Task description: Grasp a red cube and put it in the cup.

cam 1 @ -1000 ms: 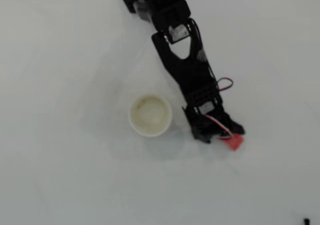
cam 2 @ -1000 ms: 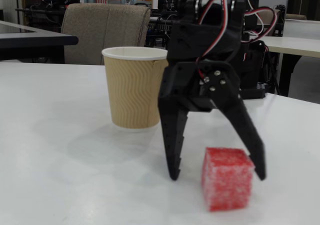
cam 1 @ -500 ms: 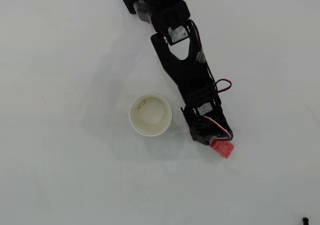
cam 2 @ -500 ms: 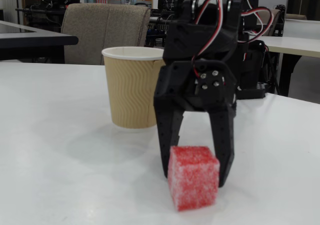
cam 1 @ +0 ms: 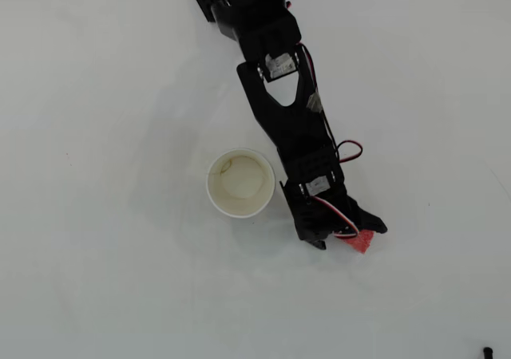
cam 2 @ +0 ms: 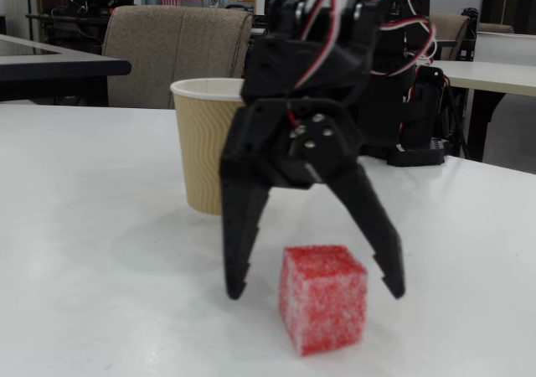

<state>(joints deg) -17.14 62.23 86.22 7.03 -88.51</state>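
Note:
The red cube (cam 2: 323, 297), speckled with white, rests on the white table, and in the overhead view it (cam 1: 361, 242) peeks out from under the fingers. My gripper (cam 2: 315, 291) is open, its two black fingers spread wide, one on each side of the cube and not touching it. From overhead the gripper (cam 1: 350, 236) sits just right of the cup (cam 1: 240, 183), a white-rimmed paper cup with a cream inside. In the fixed view the cup (cam 2: 199, 151) stands upright behind the gripper, with its right half hidden by it.
The black arm (cam 1: 286, 112) reaches down from its base at the top edge of the overhead view. A small dark object (cam 1: 488, 351) lies at the bottom right corner. A chair (cam 2: 172, 50) and other tables stand behind the table.
The fingers had narrowed around the cube and shifted it left in the fixed view. They have now spread wide again, and the cube stays on the table.

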